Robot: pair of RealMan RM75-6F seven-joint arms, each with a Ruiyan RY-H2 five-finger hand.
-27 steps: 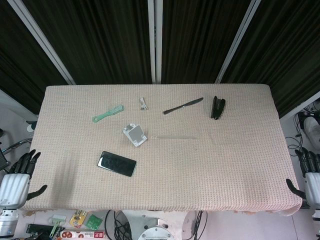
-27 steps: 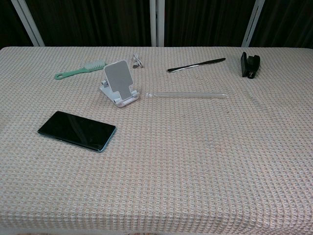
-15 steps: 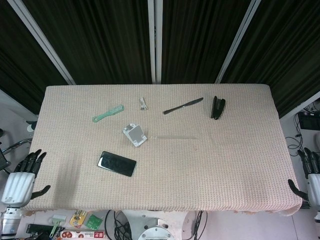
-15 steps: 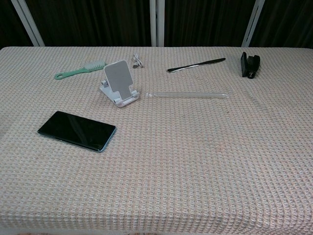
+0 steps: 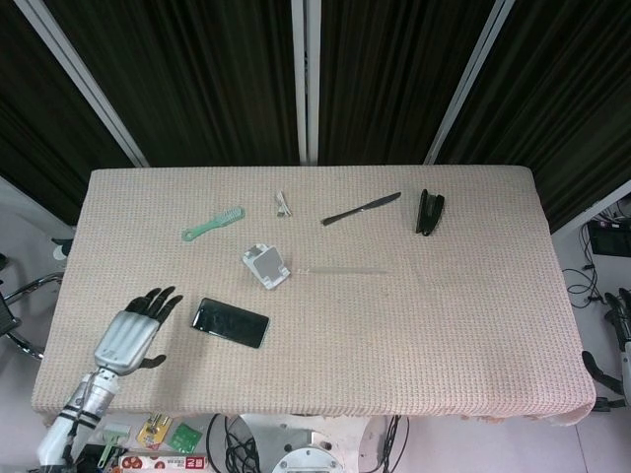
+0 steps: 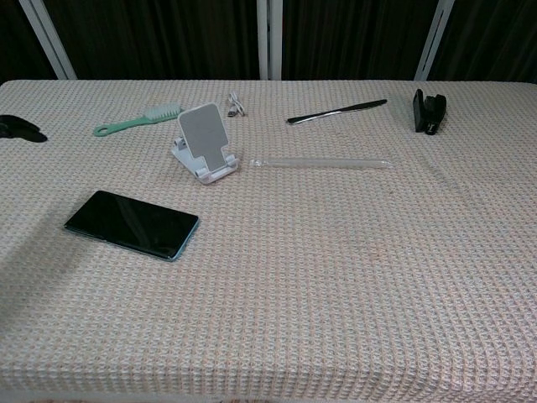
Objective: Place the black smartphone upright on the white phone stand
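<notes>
Item: flat black glass-faced smartphone. It lies face up on the woven beige tablecloth, toward my left front. Its long axis runs slantwise, the near end angled toward my right.

Item: small white plastic phone stand. It stands empty beyond the phone, a little to its right, well apart from it, with its sloped back plate facing me.

Item: my left hand. It is empty, fingers spread and pointing forward, and hovers just beside the phone's left short end, not touching. Only dark fingertips show at the chest view's left edge.

Item: my right hand. It sits off the table's right edge, mostly out of frame; I cannot tell how its fingers lie.

Judgement: the phone lies directly right of my left hand, which is far nearer. I would reach across the short end and grip the long edges.

Task status: phone not yet lifted.
</notes>
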